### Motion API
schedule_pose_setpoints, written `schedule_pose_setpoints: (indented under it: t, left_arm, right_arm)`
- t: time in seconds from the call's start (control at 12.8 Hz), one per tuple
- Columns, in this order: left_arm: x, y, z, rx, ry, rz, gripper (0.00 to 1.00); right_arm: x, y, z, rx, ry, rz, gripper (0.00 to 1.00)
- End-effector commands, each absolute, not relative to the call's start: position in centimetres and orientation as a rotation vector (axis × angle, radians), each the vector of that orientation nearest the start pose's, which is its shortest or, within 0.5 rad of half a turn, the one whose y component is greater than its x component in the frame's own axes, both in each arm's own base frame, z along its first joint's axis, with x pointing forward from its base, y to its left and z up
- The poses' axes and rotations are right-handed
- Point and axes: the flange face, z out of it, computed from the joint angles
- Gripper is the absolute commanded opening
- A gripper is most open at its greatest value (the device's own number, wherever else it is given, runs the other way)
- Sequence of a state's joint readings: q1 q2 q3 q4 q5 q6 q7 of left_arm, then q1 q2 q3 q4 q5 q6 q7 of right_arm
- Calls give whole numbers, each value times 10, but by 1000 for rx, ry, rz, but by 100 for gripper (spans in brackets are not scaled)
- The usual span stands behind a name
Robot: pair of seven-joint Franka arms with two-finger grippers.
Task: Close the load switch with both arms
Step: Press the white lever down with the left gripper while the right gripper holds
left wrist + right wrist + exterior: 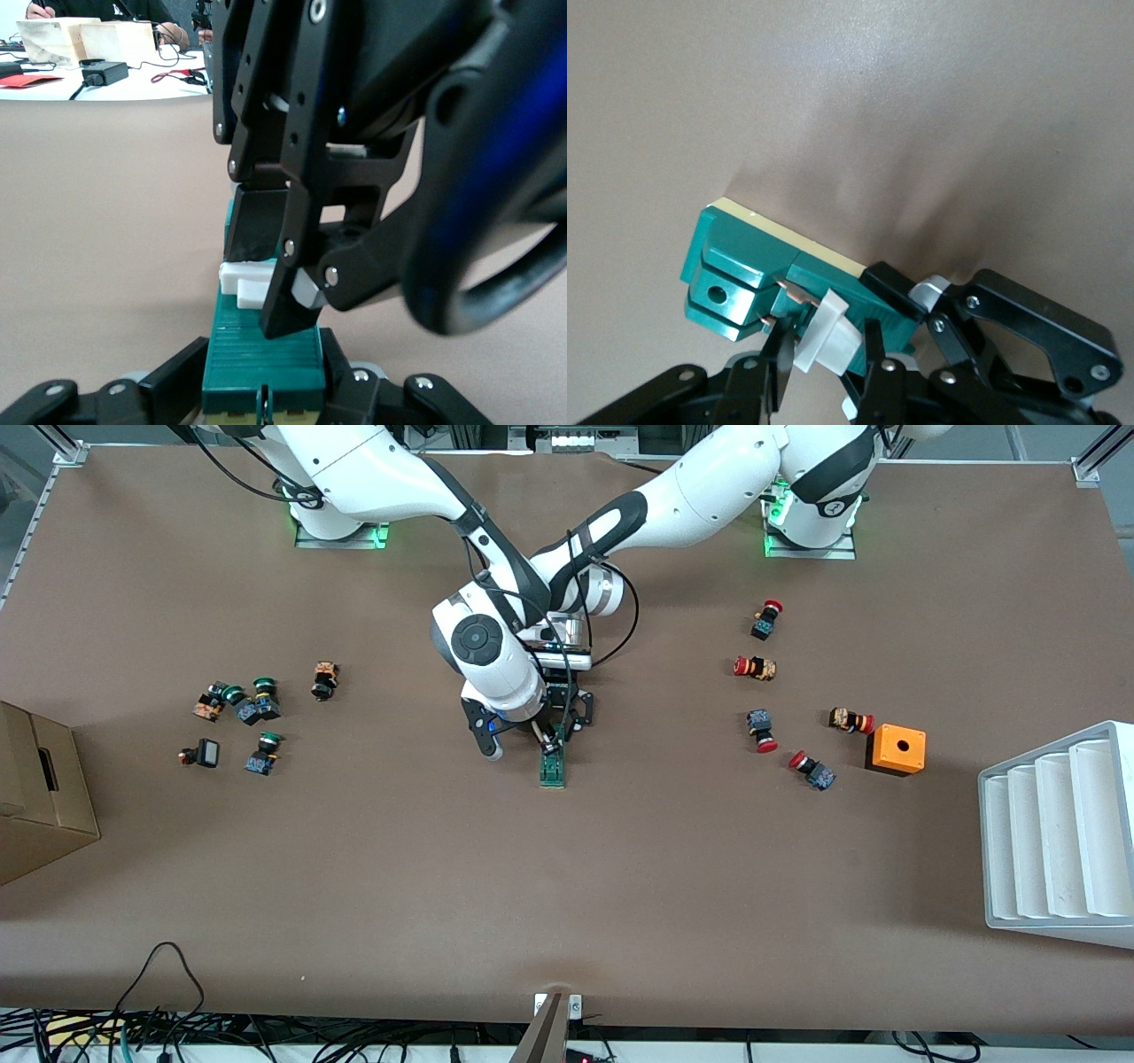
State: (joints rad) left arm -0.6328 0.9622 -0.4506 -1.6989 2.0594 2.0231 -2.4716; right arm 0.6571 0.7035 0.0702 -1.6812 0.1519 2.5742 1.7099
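- Both grippers meet at the middle of the table (567, 921), low over the load switch (553, 765), a green block held up off the brown surface.
- The left gripper (264, 376), reaching in from the left arm (709, 500), is clamped on the switch's ribbed green body, a finger against each long side.
- The right gripper (824, 363), on the right arm (390, 469), has its two fingertips set either side of the switch's white sliding piece (826, 335), nearly touching it; whether they actually pinch it cannot be told.
- In the left wrist view the right gripper's black linkage stands just over the white piece (248, 282).
- Toward the left arm's end of the table lie five red-capped push buttons (764, 618), scattered and apart from one another.
- Just beside the nearest of them sits an orange box (896, 749) with a round hole in its top; nothing can be seen inside.
- A white ribbed tray (1059, 837) sits at that end's edge, its slots bare.
- Toward the right arm's end lie three green-capped buttons (264, 698), plus three small dark parts too small to identify.
- A cardboard box (40, 802) sits at that end's edge; its contents are hidden.
- No readable writing or brand shows on any item.
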Motion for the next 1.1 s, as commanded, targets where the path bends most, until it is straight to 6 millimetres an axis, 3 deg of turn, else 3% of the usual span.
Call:
schedule_pose_setpoints:
  t: [0.0,0.55,1.02]
  left_arm:
    - [378,-551,68,-2760,33,-1680,29]
    - [377,-551,68,-2761,30,-1680,29]
    - [378,-551,68,-2761,29,-1679,29]
  right_arm:
    - [530,466,222,-2446,1525,65,28]
    - [539,470,241,-2440,1526,73,24]
    - [539,471,242,-2434,1541,81,19]
